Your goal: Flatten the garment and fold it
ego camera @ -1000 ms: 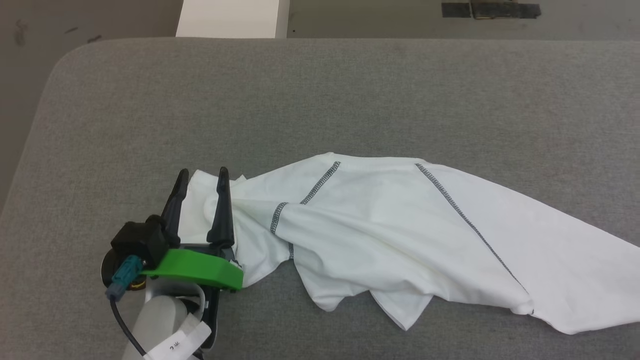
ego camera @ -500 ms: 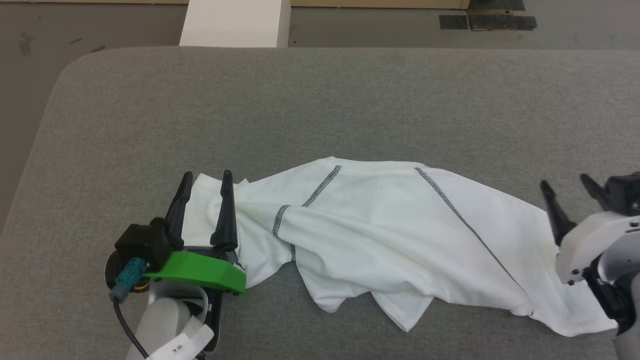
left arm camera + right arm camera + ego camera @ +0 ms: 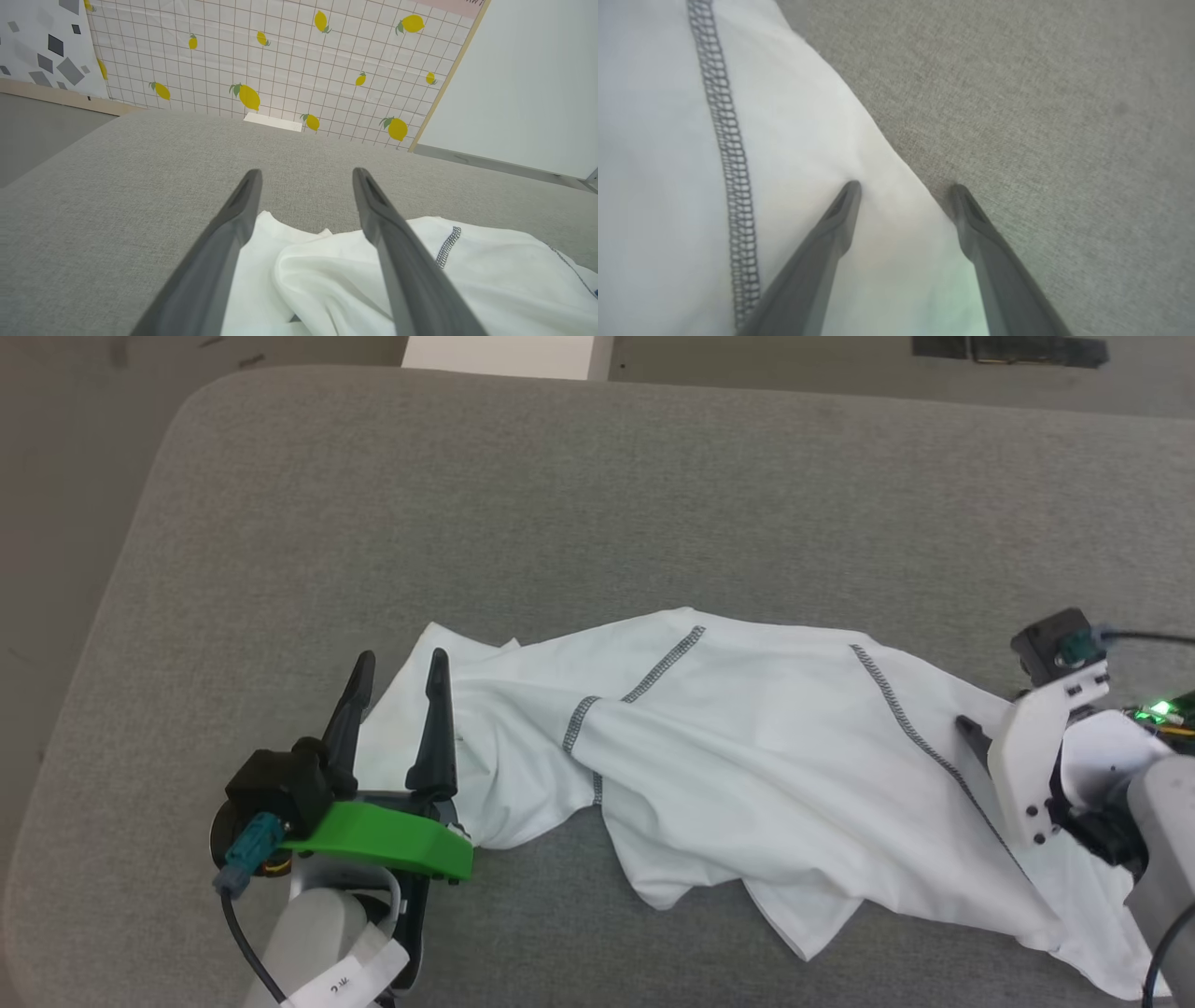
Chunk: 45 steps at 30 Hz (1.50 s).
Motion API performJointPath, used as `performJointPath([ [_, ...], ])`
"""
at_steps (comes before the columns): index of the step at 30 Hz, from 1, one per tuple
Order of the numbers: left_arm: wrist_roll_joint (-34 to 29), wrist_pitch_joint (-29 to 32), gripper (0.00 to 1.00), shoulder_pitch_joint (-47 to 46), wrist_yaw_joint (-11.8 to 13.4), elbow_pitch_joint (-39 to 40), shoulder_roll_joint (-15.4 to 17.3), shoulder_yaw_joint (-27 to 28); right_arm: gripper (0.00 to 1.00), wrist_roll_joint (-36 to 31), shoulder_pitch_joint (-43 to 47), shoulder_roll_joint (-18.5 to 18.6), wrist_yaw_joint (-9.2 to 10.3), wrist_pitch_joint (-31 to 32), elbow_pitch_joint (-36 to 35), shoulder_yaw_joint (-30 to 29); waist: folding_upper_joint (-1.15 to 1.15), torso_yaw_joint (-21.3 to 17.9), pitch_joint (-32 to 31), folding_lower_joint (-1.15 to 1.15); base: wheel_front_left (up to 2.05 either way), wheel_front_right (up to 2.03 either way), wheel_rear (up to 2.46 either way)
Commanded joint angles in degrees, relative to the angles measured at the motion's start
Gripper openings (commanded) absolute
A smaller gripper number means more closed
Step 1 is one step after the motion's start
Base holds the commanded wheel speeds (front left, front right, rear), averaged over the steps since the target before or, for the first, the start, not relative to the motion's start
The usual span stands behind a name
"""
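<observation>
Head view: the garment (image 3: 747, 756) lies crumpled across the near half of the grey bench (image 3: 560, 504), running from left of centre to the near right edge, with dark zigzag seams showing on top. The left hand (image 3: 401, 658) hovers over the garment's left end with its fingers spread, pointing away from the robot. The right hand (image 3: 980, 733) is over the garment's right end. A white box (image 3: 499, 353) stands beyond the far edge of the bench. Left wrist view: the left hand (image 3: 307, 171) is spread wide, with a bunched fold of the garment (image 3: 317, 275) between the fingers; nothing is pinched. Right wrist view: the right hand (image 3: 905, 185) is spread, one finger over the garment (image 3: 784, 163) and the other over the bare bench (image 3: 1041, 116), straddling the cloth edge. Contact with the cloth cannot be determined.
</observation>
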<state>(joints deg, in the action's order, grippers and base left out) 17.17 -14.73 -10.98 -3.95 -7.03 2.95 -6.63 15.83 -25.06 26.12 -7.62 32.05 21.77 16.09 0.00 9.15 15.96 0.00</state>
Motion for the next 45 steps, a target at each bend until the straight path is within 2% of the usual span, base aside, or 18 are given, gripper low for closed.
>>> performJointPath([
  [1, 0.57, -0.27, 1.0, -0.64, 0.27, 0.09, -0.07, -0.09, 0.35, 0.64, 0.84, 0.53, 0.13, 3.75, 2.32, 0.37, 0.0, 0.65, 0.34, 0.0, 0.0, 0.0, 0.0],
  [2, 0.58, -0.27, 1.0, -0.54, 0.32, 0.07, -0.07, -0.1, 0.13, 0.97, 0.99, 0.67, 0.13, 5.55, 2.65, 0.23, 0.0, 0.69, 0.28, 0.0, 0.0, 0.0, 0.0],
  [3, 0.61, -0.27, 1.0, -0.42, 0.38, 0.04, -0.07, -0.11, 0.0, 1.14, 1.24, 0.94, 0.13, 7.36, 2.75, 0.05, 0.0, 0.7, 0.17, 0.0, 0.0, 0.0, 0.0],
  [6, 0.58, -0.27, 1.0, 0.05, 0.58, -0.05, -0.07, 0.03, 0.0, -0.65, 1.5, 1.38, 0.13, 7.43, 2.01, -3.28, 0.0, 0.31, -0.31, 0.0, 0.0, 0.0, 0.0],
  [10, 0.17, -0.27, 1.0, 0.25, 0.47, -0.54, -0.07, 0.01, 0.0, -6.98, 2.51, 0.81, 0.13, 4.01, 1.56, -11.73, 0.0, -0.58, -1.41, 0.0, 0.0, 0.0, 0.0],
  [13, -0.21, -0.27, 1.0, 0.16, 0.19, -1.28, -0.07, -0.38, 0.0, -11.52, 4.3, -0.85, 0.13, 2.99, 1.57, -18.45, 0.0, -1.35, -2.39, 0.0, 0.0, 0.0, 0.0],
  [16, -0.7, -0.27, 1.0, -0.54, -0.38, -3.03, -0.06, -1.48, 0.0, -12.39, 6.25, -3.74, 0.13, 1.64, 0.52, -22.55, 0.0, -2.1, -3.15, 0.0, 0.0, 0.0, 0.0],
  [17, -0.9, -0.23, 1.0, -0.96, -0.57, -3.81, 0.0, -1.96, 0.13, -12.55, 6.87, -4.37, 0.13, 0.99, -0.12, -23.04, 0.0, -2.3, -3.36, 0.0, 0.0, 0.0, 0.0],
  [18, -1.11, 0.18, 1.0, -1.7, -0.85, -4.81, 0.15, -2.64, 0.95, -12.38, 7.67, -5.18, 0.13, 0.22, -0.88, -23.74, 0.0, -2.53, -3.6, 0.0, 0.0, 0.0, 0.0],
  [19, -1.3, 0.81, 1.0, -2.45, -1.05, -5.64, 0.28, -3.23, 1.0, -12.08, 8.33, -5.99, 0.13, -0.34, -1.49, -24.69, 0.0, -2.72, -3.76, 0.0, 0.0, 0.0, 0.0],
  [23, -2.12, 5.74, 1.0, -7.11, -1.85, -9.34, 0.98, -6.05, 1.0, -11.07, 11.53, -9.54, 0.13, -3.92, -6.04, -27.62, 0.0, -3.67, -4.13, 0.0, 0.0, 0.0, 0.0],
  [26, -2.8, 11.68, 1.0, -11.49, -2.31, -12.63, 1.53, -8.43, 1.0, -9.92, 13.93, -11.95, 0.13, -7.87, -10.92, -28.6, 0.0, -4.7, -4.05, 0.0, 0.0, 0.0, 0.0],
  [32, -2.52, 24.87, 1.0, -18.59, -2.69, -18.99, 1.79, -11.29, 1.0, -8.57, 18.41, -15.14, 0.13, -14.15, -19.27, -28.2, 0.0, -7.48, -3.2, 0.0, 0.0, 0.0, 0.0],
  [36, -2.26, 32.14, 1.0, -22.06, -2.82, -21.51, 1.85, -12.83, 1.0, -8.3, 20.73, -16.47, 0.13, -15.92, -23.09, -27.29, 0.0, -9.27, -2.37, 0.0, 0.0, 0.0, 0.0],
  [40, -3.9, 38.88, 1.0, -24.81, -0.76, -24.39, 2.65, -13.86, 1.0, -8.08, 21.97, -17.62, 0.13, -16.12, -25.55, -26.42, 0.0, -10.91, -1.65, 0.0, 0.0, 0.0, 0.0],
  [45, -4.03, 45.62, 1.0, -27.24, 0.05, -27.23, 2.84, -14.56, 1.0, -7.88, 22.23, -18.21, 0.13, -15.85, -27.05, -25.63, 0.0, -12.37, -0.9, 0.0, 0.0, 0.0, 0.0],
])
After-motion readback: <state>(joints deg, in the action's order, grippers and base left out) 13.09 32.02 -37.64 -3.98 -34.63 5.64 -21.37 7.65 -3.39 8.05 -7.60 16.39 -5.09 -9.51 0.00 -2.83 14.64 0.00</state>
